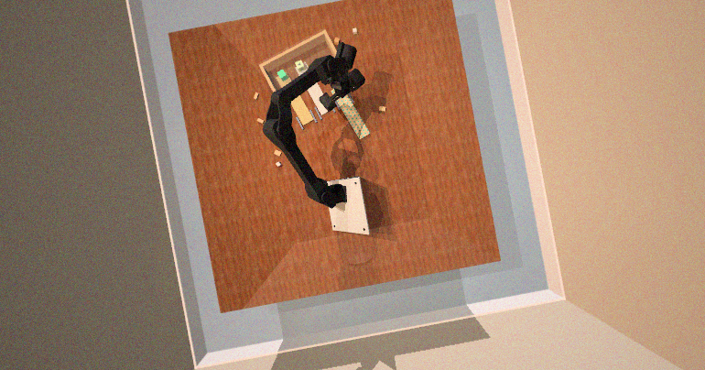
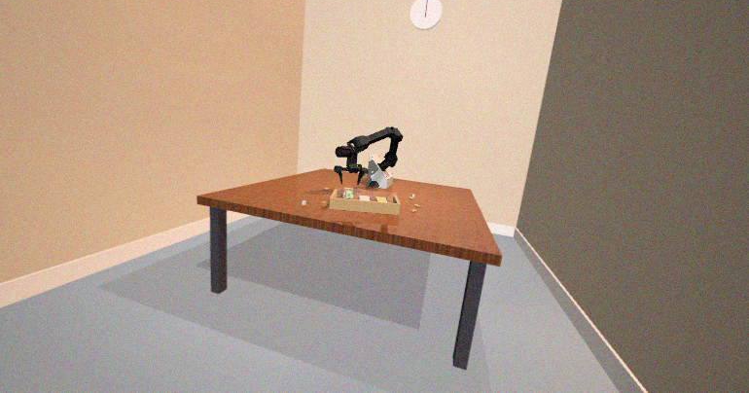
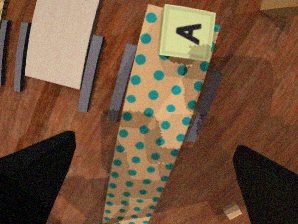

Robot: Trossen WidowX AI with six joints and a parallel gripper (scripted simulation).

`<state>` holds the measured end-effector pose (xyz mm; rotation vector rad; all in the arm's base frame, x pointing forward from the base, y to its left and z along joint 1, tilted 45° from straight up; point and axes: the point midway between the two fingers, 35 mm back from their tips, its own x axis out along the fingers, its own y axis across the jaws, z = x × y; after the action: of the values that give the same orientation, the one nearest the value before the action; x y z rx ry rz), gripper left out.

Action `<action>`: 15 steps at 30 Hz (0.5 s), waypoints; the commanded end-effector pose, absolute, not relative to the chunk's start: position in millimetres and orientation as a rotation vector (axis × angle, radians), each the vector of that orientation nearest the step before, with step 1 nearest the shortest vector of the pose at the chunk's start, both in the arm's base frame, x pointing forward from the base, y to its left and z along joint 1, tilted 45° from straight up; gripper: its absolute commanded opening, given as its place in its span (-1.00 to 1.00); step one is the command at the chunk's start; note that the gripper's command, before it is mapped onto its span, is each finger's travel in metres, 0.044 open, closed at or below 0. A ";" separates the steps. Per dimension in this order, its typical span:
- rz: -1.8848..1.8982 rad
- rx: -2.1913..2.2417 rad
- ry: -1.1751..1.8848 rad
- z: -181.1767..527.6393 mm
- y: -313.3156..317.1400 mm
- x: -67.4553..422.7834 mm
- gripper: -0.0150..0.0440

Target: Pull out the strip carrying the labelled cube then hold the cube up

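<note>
Wrist: tool open above strip

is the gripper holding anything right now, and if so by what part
Nothing is held. The gripper is open above the dotted strip, short of the A cube.

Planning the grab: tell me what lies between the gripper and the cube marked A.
In the wrist view, only the dotted strip stretches from the open gripper up to the cube, which sits on its far end.
</note>
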<state>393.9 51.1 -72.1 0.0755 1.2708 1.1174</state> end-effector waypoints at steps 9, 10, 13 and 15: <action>1.119 0.081 1.267 -57.7 67.5 434.7 1.00; 1.119 0.081 1.267 -56.5 69.1 438.4 1.00; 1.120 0.081 1.266 -54.0 73.0 446.4 1.00; 1.120 0.081 1.266 -54.0 73.5 447.0 0.91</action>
<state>443.7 70.3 -53.8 0.0713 1.2624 1.1183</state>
